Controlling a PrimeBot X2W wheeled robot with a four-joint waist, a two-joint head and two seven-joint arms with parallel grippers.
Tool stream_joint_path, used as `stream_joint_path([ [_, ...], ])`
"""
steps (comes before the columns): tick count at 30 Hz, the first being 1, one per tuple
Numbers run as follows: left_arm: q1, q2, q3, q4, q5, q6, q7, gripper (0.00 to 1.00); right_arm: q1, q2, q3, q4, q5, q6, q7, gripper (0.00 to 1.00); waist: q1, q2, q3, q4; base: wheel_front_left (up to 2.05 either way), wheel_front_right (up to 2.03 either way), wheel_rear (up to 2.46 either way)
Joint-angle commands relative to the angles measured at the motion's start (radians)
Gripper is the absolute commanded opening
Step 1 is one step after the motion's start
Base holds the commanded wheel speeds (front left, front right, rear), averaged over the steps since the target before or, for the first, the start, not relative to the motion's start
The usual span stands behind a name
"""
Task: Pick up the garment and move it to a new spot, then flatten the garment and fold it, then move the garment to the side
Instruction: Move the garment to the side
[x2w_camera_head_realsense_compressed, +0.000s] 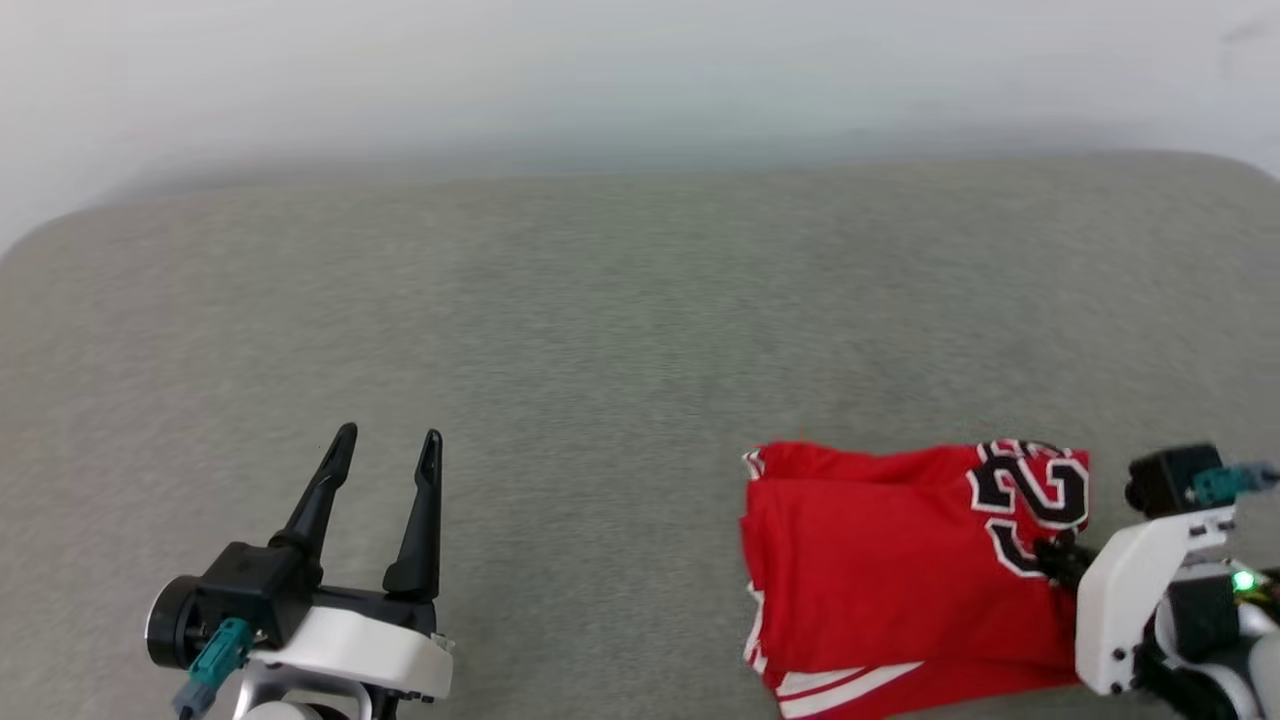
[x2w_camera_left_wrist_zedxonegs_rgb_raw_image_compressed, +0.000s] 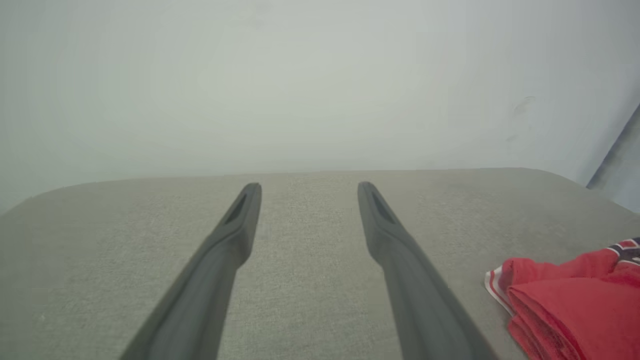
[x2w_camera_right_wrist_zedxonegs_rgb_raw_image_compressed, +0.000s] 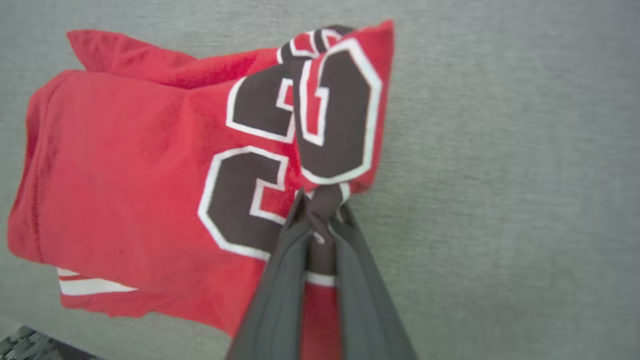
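Head view: wide grey fabric surface (x2w_camera_head_realsense_compressed: 600, 330), rounded at both far corners and backed along the far edge by a pale wall (x2w_camera_head_realsense_compressed: 640, 70). Bare across the middle, the left and the whole far stretch, so ample free room there. Occupied at the near right and near left only.

Folded into a rough rectangle at the near right of that surface: the garment (x2w_camera_head_realsense_compressed: 880, 560), red and several layers thick. Left edge stacked and fairly straight, with a bit of white-and-red binding peeping out at its far corner. Far edge slightly wavy. Near edge showing the striped trim (x2w_camera_head_realsense_compressed: 850, 685) and running off the bottom of the picture. Black, white-outlined "23" (x2w_camera_head_realsense_compressed: 1030, 495) at the right end, creased over on itself. Beyond that numbered end, in the right wrist view, a broad band of bare grey fabric.

At the near left, well apart from the garment: left gripper (x2w_camera_head_realsense_compressed: 389, 435), fingers spread wide, holding nothing, tips pointing toward the far edge. In the left wrist view, the same wide gap between the two fingers, bare fabric beneath and ahead up to the rounded far edge, and the garment's folded end low at the right.

At the near right: right gripper (x2w_camera_head_realsense_compressed: 1058, 556), reaching in from the right onto the numbered end. In the right wrist view, fingers pressed together on a narrow tuck of cloth at the rim of the "23", pinching the garment there.
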Motion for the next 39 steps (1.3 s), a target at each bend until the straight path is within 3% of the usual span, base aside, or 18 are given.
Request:
stream_joint_path([
  [1, 0.001, 0.004, 0.005, -0.01, 0.001, 0.002, -0.001, 1.0, -0.025, -0.008, -0.005, -0.009, -0.015, -0.001, 0.009, 0.0, 0.0, 0.0, 0.017, -0.082, 0.0, 0.0, 0.0],
  [10, -0.068, 0.053, 0.004, -0.1, 0.028, -0.01, 0.034, 1.0, -0.177, 0.0, -0.065, 0.017, -0.097, -0.001, 0.002, 0.0, 0.0, 0.0, 0.171, -0.279, 0.0, 0.0, 0.0],
  [15, -0.133, 0.087, -0.002, -0.157, 0.047, -0.028, 0.07, 1.0, -0.287, -0.02, -0.138, 0.095, -0.16, -0.001, -0.052, 0.0, 0.0, 0.0, 0.275, -0.332, 0.0, 0.0, 0.0],
  [22, -0.232, 0.119, -0.016, -0.226, 0.073, -0.054, 0.112, 1.0, -0.451, -0.054, -0.311, 0.213, -0.28, -0.001, -0.144, 0.0, 0.0, 0.0, 0.407, -0.333, 0.0, 0.0, 0.0],
  [31, -0.322, 0.118, -0.046, -0.249, 0.082, -0.085, 0.129, 1.0, -0.599, -0.06, -0.478, 0.346, -0.426, -0.001, -0.259, 0.0, 0.0, 0.0, 0.512, -0.277, 0.0, 0.0, 0.0],
  [32, -0.327, 0.117, -0.049, -0.248, 0.082, -0.088, 0.126, 1.0, -0.607, -0.056, -0.485, 0.354, -0.442, -0.001, -0.279, 0.06, 0.0, 0.0, 0.517, -0.271, 0.0, 0.0, 0.0],
  [33, -0.332, 0.115, -0.052, -0.245, 0.081, -0.089, 0.124, 1.0, -0.614, -0.051, -0.492, 0.368, -0.456, -0.001, -0.297, 0.39, 0.0, 0.0, 0.519, -0.265, 0.0, 0.0, 0.0],
  [34, -0.332, 0.114, -0.053, -0.241, 0.08, -0.089, 0.122, 1.0, -0.615, -0.053, -0.496, 0.382, -0.473, -0.001, -0.314, 0.96, 0.0, 0.0, 0.519, -0.259, 0.0, 0.0, 0.0],
  [35, -0.331, 0.111, -0.055, -0.236, 0.077, -0.088, 0.117, 1.0, -0.62, -0.05, -0.506, 0.398, -0.482, -0.001, -0.331, 1.0, 0.0, 0.0, 0.518, -0.254, 0.0, 0.0, 0.0],
  [39, -0.321, 0.097, -0.061, -0.211, 0.071, -0.088, 0.098, 1.0, -0.626, -0.041, -0.554, 0.437, -0.542, -0.001, -0.414, 1.0, 0.0, 0.0, 0.492, -0.233, 0.0, 0.0, 0.0],
])
